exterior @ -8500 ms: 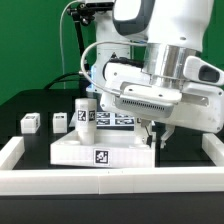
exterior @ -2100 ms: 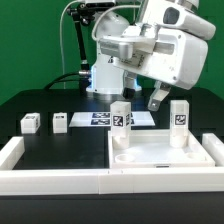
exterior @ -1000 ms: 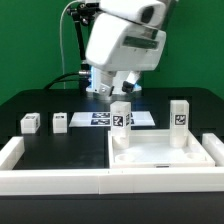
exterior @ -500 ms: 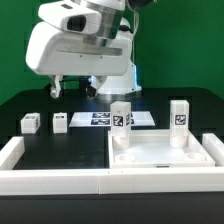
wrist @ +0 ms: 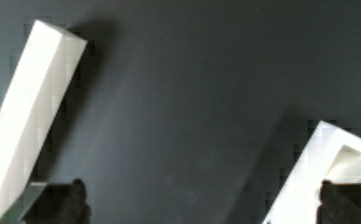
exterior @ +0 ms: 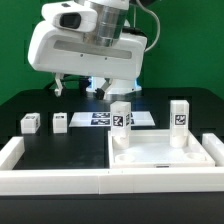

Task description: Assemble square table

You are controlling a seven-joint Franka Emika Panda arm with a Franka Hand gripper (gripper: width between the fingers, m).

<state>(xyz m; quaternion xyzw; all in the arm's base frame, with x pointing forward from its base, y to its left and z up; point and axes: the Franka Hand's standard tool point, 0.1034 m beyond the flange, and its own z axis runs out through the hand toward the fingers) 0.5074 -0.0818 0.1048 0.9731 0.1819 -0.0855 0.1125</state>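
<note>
Gripper: gripper (exterior: 80, 88) hanging high above the black work surface (exterior: 70, 150) on the exterior view's left, jaws spread wide and holding nothing. The wrist view agrees, with only dark surface between the two fingertips (wrist: 52, 200).
Square tabletop: square tabletop (exterior: 160, 155) lying flat at the front on the exterior view's right, pressed into the corner of the low white wall (exterior: 55, 182). Probably parked there so the wall braces it while legs are fitted.
Fitted legs: near-centre leg (exterior: 121, 115) and right-hand leg (exterior: 179, 113) standing upright on the tabletop's two far corners, tags facing the camera. Cannot tell how firmly they are seated.
Loose legs: outer loose leg (exterior: 29, 123) and inner loose leg (exterior: 60, 122) lying on the work surface on the exterior view's left, apart from each other and well apart from the tabletop. Within reach below the gripper, though not directly under it.
Marker board: marker board (exterior: 98, 119) flat on the surface behind the tabletop, between the loose legs and the fitted ones.
Wrist view: two white edges flanking the dark surface, too closely cropped to name.
Step in hand: likely fetching a third leg, hence the empty, wide jaws on the loose legs' side.
Progress: roughly halfway, two legs of four up.
Risk: tipping a small loose leg on approach.
</note>
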